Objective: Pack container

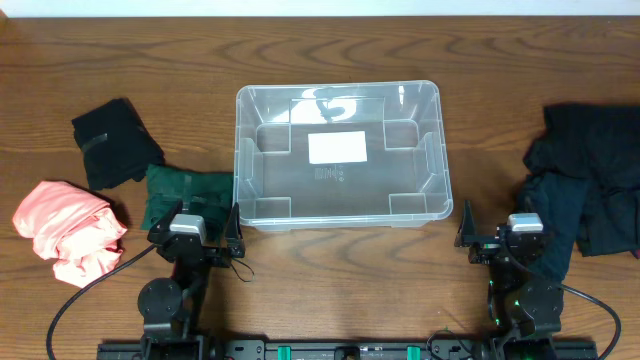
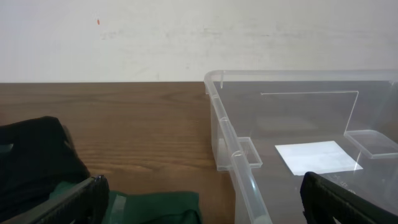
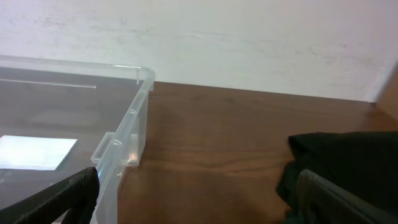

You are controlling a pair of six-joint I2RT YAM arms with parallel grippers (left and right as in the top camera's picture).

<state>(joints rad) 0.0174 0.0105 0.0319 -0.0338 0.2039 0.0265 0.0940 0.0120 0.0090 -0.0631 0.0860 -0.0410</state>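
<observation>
**Both tools released, container empty and waiting**

The left tool (image 2: pixel 205 204) is seen with its jaws spread wide and nothing between them. It is held high over the near edge of the green cloth (image 1: pixel 185 190), just beside the near left corner of the container (image 1: pixel 244 150). The right tool (image 3: pixel 196 202) is also released and empty. It is placed beside the near right corner, with the dark pile of cloth (image 1: pixel 590 185) close to its outer finger.

The container stands upright in the middle of the bench (image 1: pixel 340 45), between the two arms, with its open side up. Nothing is seen inside it except the white label (image 1: pixel 337 147) on its base. The packing is therefore judged as not yet begun.

The cloths seem to be laid so that each arm has its own supply. At the left are the green cloth, a black cloth (image 1: pixel 115 140) and, further out, a pink cloth (image 1: pixel 65 225). At the right is only the dark pile.

The green cloth touches or nearly touches the container's left wall; which one cannot be told. Little room is left there for a finger on that side.

The thick rim stands higher than the cloths, so a lift over it is probably needed before any piece is released. Bare bench is left in front of the container between the arms, and behind it.
</observation>
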